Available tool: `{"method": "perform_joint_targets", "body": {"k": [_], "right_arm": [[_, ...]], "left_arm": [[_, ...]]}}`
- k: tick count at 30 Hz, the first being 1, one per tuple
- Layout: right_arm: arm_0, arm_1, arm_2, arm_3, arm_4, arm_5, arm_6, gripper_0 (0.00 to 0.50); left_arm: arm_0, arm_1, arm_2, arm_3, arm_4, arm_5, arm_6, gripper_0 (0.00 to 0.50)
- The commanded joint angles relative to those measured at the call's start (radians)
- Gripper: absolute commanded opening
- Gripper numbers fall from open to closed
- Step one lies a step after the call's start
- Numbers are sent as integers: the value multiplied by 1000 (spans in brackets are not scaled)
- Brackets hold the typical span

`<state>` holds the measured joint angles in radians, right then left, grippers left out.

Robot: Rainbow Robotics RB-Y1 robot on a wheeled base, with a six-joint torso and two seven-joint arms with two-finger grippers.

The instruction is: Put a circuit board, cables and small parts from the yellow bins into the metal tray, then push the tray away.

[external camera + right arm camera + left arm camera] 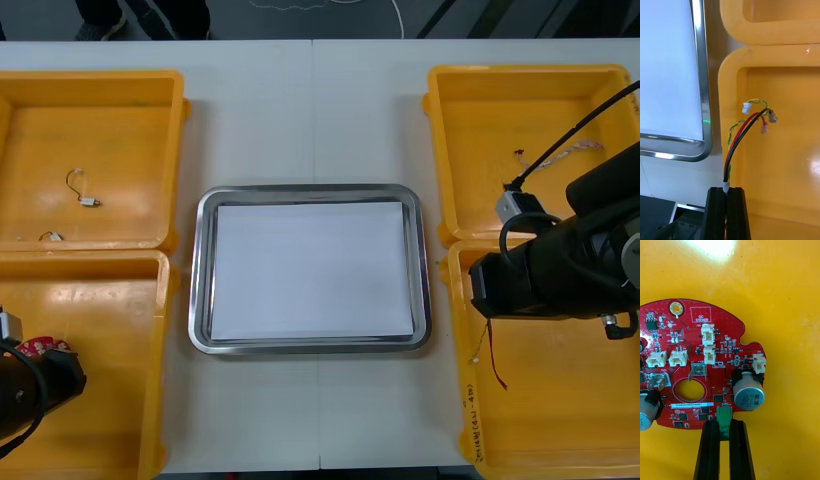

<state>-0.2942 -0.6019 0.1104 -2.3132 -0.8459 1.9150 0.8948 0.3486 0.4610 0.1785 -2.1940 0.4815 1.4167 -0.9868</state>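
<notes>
Two grips on, one per arm, and nothing in the tray yet. Starting on my left: the left gripper [724, 426] is down in the near left yellow bin [110, 390], fingers drawn in to a narrow gap and pinching the small green connector [724, 415] on the edge of the round red circuit board [696, 360]. The whole board lies out ahead of the fingertips, held by that one edge. I can't tell whether it's off the bin floor.

Middle of the table: the metal tray [310, 191], white inside, bare. From the left gripper it lies to the right, over the bin wall and a strip of table [250, 120].

On to my right: the right gripper [727, 191] has its fingers closed on a cable bundle [739, 135] of red, black and twisted yellow-green strands. The bundle runs straight out past the fingertips, its loose ends fanning above the floor of the near right yellow bin [560, 410]. That gripper sits at the bin's inner wall, with the tray's near corner just beside it on the left.

My read: the right arm is the nearer one, so the cable looks the shorter carry, leftward over the wall. The free ends lead, so they may snag the rim. The board has farther to go, and an edge pinch may let it swing.
</notes>
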Motion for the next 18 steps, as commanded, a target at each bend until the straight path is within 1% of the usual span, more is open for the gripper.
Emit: {"method": "perform_joint_targets", "body": {"k": [1,7,13,16,18], "right_arm": [[-28,16,28,-31,18,5,-36,0],[-28,16,32,-31,18,5,-31,0],[-28,11,32,-29,16,5,-25,0],[-28,10,32,-31,16,5,-24,0],[-28,10,32,-31,16,5,-22,0]], "left_arm": [[6,-7,41,-81,-3,68,-121,0],[-30,-4,104,-184,14,226,-124,0],[-97,21,144,-263,46,398,-116,0],[-149,36,177,-288,109,487,-108,0],[-178,42,197,-299,140,503,-105,0]]}}
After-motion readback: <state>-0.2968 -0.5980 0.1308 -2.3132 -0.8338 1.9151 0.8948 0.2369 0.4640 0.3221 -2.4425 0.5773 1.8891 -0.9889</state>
